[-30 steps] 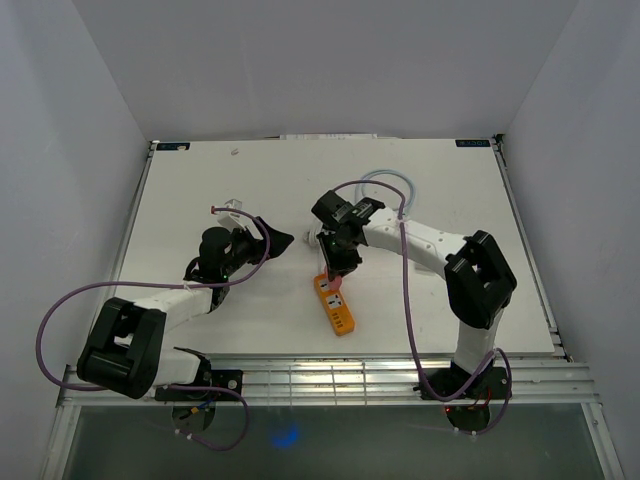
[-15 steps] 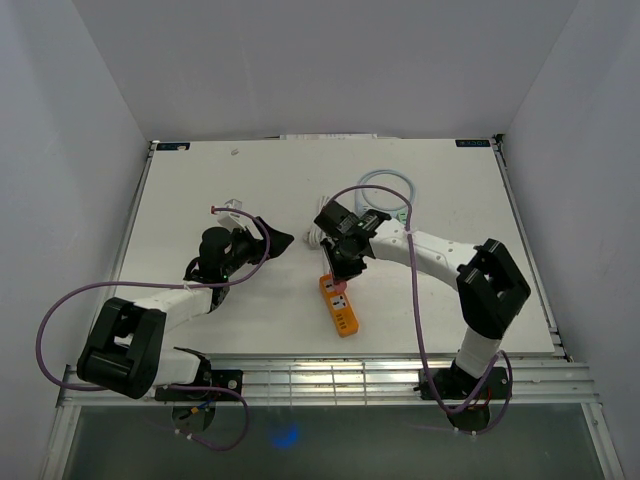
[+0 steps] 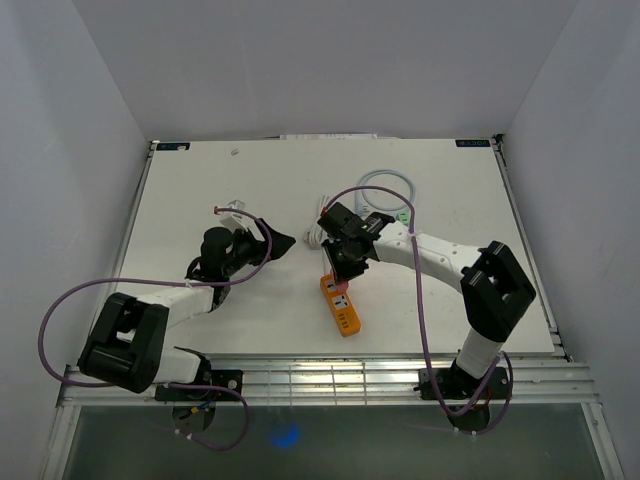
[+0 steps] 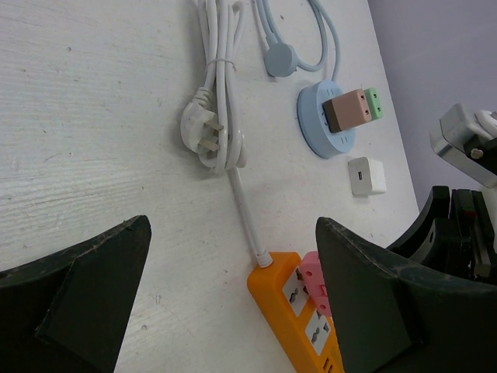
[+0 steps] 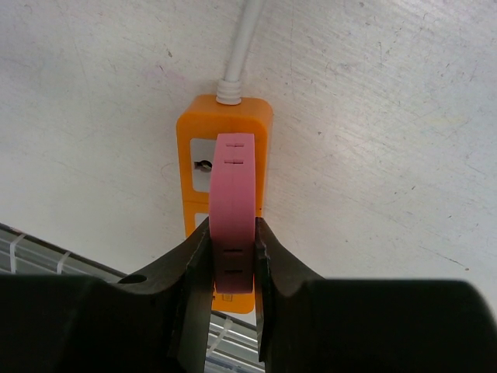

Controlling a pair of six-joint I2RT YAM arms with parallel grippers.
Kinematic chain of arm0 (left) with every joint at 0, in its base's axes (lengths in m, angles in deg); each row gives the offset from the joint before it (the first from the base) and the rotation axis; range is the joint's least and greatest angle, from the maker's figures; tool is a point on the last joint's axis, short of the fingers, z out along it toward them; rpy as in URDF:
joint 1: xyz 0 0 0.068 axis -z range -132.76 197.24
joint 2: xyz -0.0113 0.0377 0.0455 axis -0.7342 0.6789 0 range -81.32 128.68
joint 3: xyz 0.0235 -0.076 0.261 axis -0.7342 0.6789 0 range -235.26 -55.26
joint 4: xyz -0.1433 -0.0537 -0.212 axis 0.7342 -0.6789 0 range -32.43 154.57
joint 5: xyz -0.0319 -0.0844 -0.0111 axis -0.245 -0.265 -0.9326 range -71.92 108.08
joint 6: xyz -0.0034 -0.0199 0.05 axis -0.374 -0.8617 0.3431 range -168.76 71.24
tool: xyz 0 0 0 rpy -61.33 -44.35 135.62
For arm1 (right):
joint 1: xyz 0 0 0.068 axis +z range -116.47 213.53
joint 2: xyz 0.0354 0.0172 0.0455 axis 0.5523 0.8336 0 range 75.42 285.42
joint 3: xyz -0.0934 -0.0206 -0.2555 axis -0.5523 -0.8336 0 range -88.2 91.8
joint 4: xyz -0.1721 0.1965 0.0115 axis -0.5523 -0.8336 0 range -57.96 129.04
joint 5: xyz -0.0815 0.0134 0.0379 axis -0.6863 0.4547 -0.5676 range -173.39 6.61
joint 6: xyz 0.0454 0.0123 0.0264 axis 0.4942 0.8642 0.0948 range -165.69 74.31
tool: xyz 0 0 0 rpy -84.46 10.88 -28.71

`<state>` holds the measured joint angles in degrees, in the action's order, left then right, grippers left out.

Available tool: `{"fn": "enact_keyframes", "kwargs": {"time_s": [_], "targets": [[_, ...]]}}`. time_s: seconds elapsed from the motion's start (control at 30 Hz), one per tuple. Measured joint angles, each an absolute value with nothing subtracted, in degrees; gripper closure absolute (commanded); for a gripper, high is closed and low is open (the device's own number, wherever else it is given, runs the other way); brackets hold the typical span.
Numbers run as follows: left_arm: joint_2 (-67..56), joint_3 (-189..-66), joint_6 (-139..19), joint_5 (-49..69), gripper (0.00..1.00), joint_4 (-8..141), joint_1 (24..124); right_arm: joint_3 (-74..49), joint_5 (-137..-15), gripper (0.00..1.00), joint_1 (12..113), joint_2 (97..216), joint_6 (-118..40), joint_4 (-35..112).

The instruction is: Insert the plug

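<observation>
Outward has swung the right arm's elbow; the right gripper [image 5: 231,237] pinches the flat pink plastic plug [image 5: 234,186] onto the long orange power strip's [image 5: 190,128] twelve-o'clock socket, seemingly not fully seated. At nine o'clock, the left gripper [image 4: 233,233] gapes idle.

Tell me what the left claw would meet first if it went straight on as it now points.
Probably the white cord leaving the orange power strip, lying ahead of the open left claw; depth is unclear.
</observation>
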<state>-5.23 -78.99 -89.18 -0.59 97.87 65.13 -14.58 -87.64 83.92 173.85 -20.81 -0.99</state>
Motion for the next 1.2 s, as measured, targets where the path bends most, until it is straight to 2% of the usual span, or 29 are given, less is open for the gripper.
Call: {"fn": "enact_keyframes", "kwargs": {"time_s": [0.6,0.7,0.83,0.97,1.03,1.1,1.2], "targets": [[-4.66,-78.99,-88.77,-1.29,0.03,98.09,65.39,-11.08,-87.75,0.91,83.85,177.5,-21.25,-3.51],[-4.66,-78.99,-88.77,-1.31,0.03,98.11,65.42,-11.03,-87.75,0.81,83.85,177.52,-21.25,-3.59],[-4.66,-78.99,-88.68,-1.29,0.03,98.09,65.42,-10.93,-87.75,0.62,83.85,177.48,-21.16,-3.73],[-4.66,-78.99,-88.61,-1.29,0.03,98.09,65.42,-10.64,-87.75,0.51,83.85,177.63,-21.16,-5.34],[-4.66,-78.99,-88.59,-1.27,0.03,98.11,65.42,-9.35,-87.75,0.4,83.74,177.68,-21.01,-6.3],[-4.66,-78.99,-88.57,-1.27,0.03,98.09,65.42,-7.06,-87.88,0.34,83.7,177.81,-21.05,-6.76],[-4.66,-78.99,-88.42,-1.27,0.03,98.09,65.42,-3.95,-88.01,0.3,83.5,177.81,-21.2,-6.74]]}}
